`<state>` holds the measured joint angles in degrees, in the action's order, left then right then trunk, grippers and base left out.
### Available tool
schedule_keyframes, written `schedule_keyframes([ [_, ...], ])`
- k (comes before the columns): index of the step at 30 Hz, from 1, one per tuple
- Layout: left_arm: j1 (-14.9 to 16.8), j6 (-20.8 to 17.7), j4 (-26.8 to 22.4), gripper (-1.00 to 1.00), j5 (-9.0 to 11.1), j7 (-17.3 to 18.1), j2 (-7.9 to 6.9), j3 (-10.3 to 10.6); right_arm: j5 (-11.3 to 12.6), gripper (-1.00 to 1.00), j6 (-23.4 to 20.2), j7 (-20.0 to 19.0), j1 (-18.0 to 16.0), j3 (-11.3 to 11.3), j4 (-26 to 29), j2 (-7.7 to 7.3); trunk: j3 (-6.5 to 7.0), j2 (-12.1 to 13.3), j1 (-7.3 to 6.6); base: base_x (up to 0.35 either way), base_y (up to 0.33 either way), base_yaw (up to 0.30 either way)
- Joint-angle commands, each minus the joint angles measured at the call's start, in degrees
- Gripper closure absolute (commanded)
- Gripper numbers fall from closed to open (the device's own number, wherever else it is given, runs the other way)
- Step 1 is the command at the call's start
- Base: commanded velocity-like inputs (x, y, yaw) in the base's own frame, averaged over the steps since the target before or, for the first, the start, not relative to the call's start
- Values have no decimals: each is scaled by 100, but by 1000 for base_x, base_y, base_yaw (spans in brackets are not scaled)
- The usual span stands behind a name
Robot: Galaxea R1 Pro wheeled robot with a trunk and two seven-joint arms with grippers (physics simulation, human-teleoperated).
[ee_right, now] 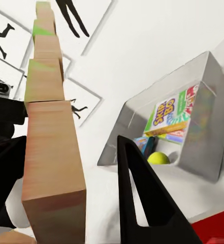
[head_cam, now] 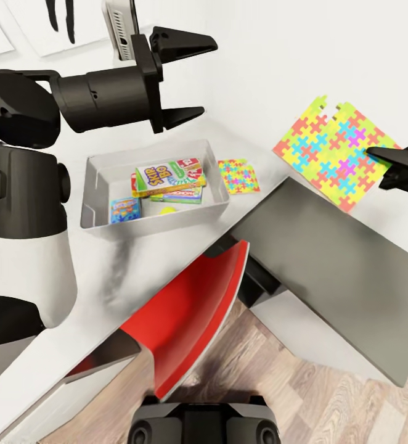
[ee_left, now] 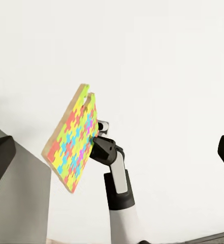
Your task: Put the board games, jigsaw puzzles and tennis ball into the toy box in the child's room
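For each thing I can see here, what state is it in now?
Left hand: open, empty, raised above the toy box.
Right hand: shut on the big jigsaw, holding it up off the table.
Big jigsaw: lifted, tilted.
Small jigsaw: flat on the table, beside the toy box.
Toy box: lidless, holding game boxes and the ball.

Toy box point(head_cam: 93, 185) holds stacked games point(head_cam: 170, 180) and ball point(head_cam: 167, 209); one jigsaw point(head_cam: 238, 175) lies beside it.

The stacked games hide most of the Monopoly box point(head_cam: 185, 195).
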<state>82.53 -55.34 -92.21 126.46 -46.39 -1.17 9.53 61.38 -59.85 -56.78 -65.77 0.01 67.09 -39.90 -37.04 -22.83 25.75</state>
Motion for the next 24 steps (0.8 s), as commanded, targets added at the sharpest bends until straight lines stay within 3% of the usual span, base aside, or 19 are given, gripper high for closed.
schedule_keyframes([
  [1, 7, 5, 1, -100, 58, -59, -1, 3, -9, 100, -15, -25, -4, 0, -2, -3, -2, -9, 3, 0, 0, 237],
  [10, 3, 5, 1, -100, 76, -76, -30, 7, 88, 100, -15, 263, -80, 20, 6, 26, 50, -9, 3, 0, 0, 241],
  [24, -11, 17, 1, -100, 80, -83, 0, 16, 467, 100, -15, 441, -201, 29, 20, -56, 125, -9, 3, 0, 0, 248],
])
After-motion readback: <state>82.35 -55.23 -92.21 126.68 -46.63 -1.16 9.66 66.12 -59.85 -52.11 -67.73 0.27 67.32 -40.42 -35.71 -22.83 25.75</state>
